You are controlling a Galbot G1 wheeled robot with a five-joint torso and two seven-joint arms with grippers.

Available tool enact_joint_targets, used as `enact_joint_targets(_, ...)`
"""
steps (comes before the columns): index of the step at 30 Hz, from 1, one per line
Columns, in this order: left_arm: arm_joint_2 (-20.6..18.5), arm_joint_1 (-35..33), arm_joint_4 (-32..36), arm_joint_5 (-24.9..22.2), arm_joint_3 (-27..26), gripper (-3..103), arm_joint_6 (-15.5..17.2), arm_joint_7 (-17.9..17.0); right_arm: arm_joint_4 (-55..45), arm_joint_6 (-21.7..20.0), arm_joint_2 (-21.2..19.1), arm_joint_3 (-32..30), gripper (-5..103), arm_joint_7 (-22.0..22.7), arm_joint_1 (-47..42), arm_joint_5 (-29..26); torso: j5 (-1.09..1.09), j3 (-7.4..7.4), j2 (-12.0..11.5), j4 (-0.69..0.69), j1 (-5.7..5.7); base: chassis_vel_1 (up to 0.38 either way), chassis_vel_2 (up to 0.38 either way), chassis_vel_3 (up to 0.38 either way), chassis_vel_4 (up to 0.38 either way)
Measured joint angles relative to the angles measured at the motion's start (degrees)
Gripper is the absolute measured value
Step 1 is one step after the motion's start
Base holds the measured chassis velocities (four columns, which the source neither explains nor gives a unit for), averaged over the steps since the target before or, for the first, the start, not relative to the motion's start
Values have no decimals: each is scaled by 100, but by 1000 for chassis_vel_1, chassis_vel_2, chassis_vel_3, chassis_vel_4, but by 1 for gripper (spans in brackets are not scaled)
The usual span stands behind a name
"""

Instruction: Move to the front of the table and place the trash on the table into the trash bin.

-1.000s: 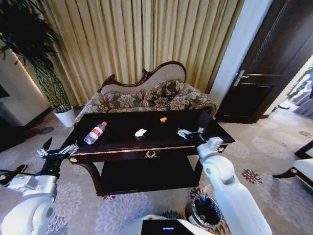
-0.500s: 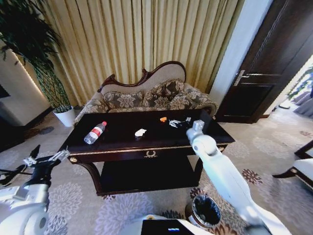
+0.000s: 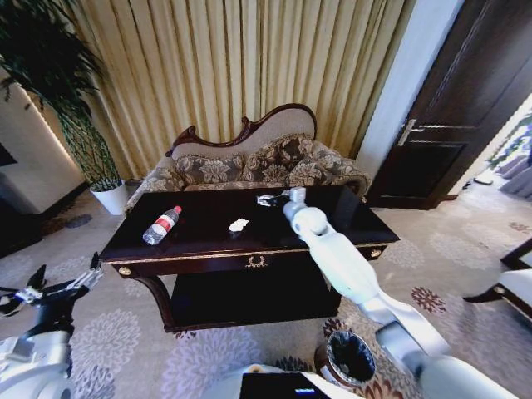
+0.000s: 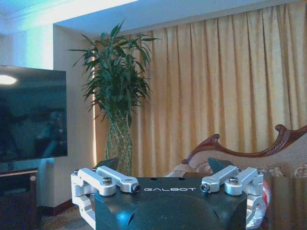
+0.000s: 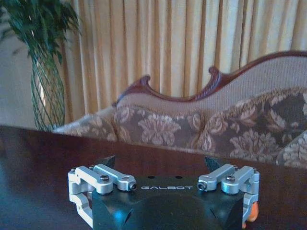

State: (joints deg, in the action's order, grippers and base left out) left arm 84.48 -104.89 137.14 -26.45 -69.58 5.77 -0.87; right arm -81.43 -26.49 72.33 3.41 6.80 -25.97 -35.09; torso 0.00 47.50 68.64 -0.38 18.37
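- Left gripper (image 3: 51, 288) hovering above table height at the robot's far left, off the table's end and well apart from any trash; fingers spread wide, holding nothing.
- On the table (image 3: 199, 249), towards the left end: clear plastic bottle (image 3: 161, 225) lying on its side, red cap pointing to the far edge. Probably light and near empty, smooth and round, so likely to roll or squirt out of a pinch. Best taken across the labelled middle, jaws square to the long axis.
- Nearer the middle of the top: crumpled white paper wad (image 3: 238, 224), alone on bare wood. Almost weightless and soft, bound to squash under the pads; a straight-down pinch over the bulk should do, closing well in.
- Just right of that, at the table's far edge: right gripper (image 3: 268, 200) reached out over the top, fingers apart, nothing between them. In the right wrist view, a small orange scrap (image 5: 251, 212) peeking out beside one finger, close to the wood. Tiny and thin, hard to catch; fingertips must come right down to the glossy surface, which may let it skid.
- Trash bin (image 3: 350, 357) on the carpet in front of the table's right end, beside the robot's base, mouth open and black liner showing.
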Motion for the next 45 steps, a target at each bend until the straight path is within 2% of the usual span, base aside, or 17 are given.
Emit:
enact_joint_targets(7, 42, -10, 7, -32, -40, 100, -26, -1, 465, 3, 61, 84, 100, 0, 197, 275, -1, 0, 0, -1, 0, 0, 0, 0, 0)
enact_joint_targets(22, 23, -10, 92, -40, -7, 100, -40, 3, 1106, 50, -178, -122, 100, 1, 341, 285, 0, 0, 0, 0, 0, 0, 0, 0, 0)
enact_joint_targets(41, -148, 24, 92, -223, -140, 100, -37, 0, 1092, 73, -192, -328, 100, 0, 115, 291, 0, 0, 0, 0, 0, 0, 0, 0, 0)
enact_joint_targets(42, -145, 24, 101, -228, -140, 100, -31, 0, 1099, 80, -186, -340, 102, 0, 96, 296, 0, -1, 0, 0, 0, 0, 0, 0, 0)
enact_joint_targets(45, -132, 16, 115, -228, -138, 100, -30, 1, 1123, 95, -177, -349, 98, 0, 90, 298, 0, -1, 0, 1, 0, 0, 0, 0, 0)
